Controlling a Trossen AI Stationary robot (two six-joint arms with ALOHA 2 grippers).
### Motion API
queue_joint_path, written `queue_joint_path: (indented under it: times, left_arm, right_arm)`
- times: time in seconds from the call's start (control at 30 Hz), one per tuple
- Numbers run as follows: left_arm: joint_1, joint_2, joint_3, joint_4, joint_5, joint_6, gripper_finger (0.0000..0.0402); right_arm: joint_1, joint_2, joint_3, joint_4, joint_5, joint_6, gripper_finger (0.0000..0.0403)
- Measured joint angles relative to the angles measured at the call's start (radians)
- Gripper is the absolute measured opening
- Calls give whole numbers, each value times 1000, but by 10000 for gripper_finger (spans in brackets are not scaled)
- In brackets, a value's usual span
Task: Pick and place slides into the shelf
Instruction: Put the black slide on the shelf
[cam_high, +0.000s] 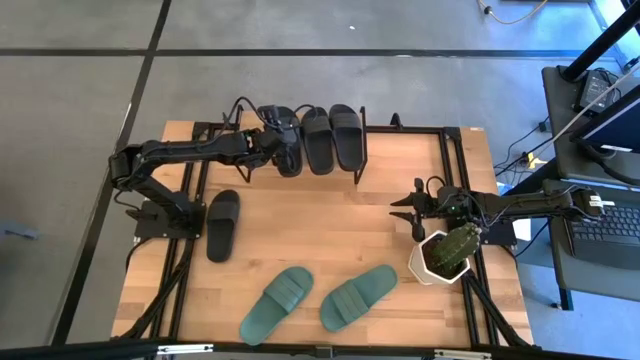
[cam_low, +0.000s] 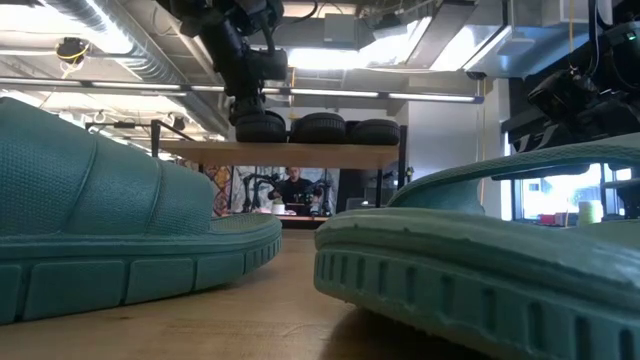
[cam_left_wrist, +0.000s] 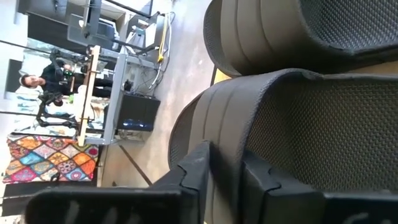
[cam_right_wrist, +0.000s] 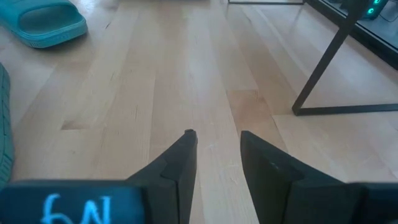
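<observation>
My left gripper (cam_high: 283, 150) pinches a matte black slide sandal (cam_high: 281, 139) on the low wooden-topped shelf (cam_high: 362, 150); my right gripper (cam_right_wrist: 217, 144) hangs slack, empty, above the pale plank table (cam_right_wrist: 186, 74).

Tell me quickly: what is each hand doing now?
Left hand: closed on a black slide on the shelf.
Right hand: open, holding nothing, above the table.

**Where your two arms are**

Your left arm reaches far out across the table, and your left gripper (cam_high: 283, 150) is up high at the back. Its fingers (cam_left_wrist: 199, 168) pinch something dark. Your right arm is bent low on the right side. Your right gripper (cam_right_wrist: 217, 144) points inward, fingers a little apart, holding nothing.
</observation>
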Motion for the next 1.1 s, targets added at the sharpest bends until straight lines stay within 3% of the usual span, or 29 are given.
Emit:
queue_joint_path:
  times: [0.33,0.43,0.67,1.1]
  left_arm:
    - [-14,0,0,2,36,3,89]
    - [-14,0,1,3,84,-4,114]
    - [-14,0,1,0,85,-31,177]
    - [-58,-46,14,-7,78,-26,185]
  right_arm:
    - [0,0,0,0,0,0,126]
    - [0,0,0,0,0,0,126]
    - [0,0,0,0,0,0,126]
    - [0,0,0,-7,1,1,126]
